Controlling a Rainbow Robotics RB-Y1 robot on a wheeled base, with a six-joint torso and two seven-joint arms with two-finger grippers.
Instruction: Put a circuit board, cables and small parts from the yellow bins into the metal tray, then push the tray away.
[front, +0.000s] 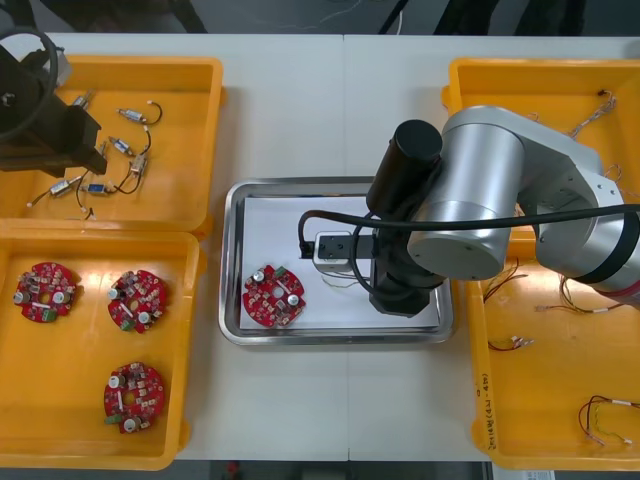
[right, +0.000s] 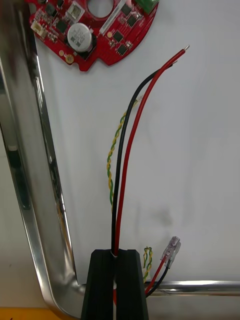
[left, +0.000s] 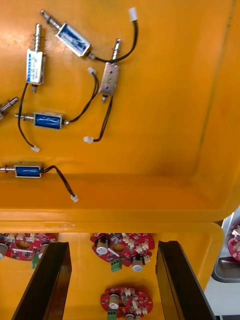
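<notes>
- The right claw (right: 118, 257) pinches the red and black cable (right: 124, 177) near one end, over the right side of the metal tray (front: 232, 262).
- The cable looks light and floppy, so a grip near the end works.
- The left claw (left: 114, 280) is spread wide over the far left yellow bin (left: 175, 100).

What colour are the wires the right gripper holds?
Red and black wires in the right gripper; right wrist view shows best.
</notes>
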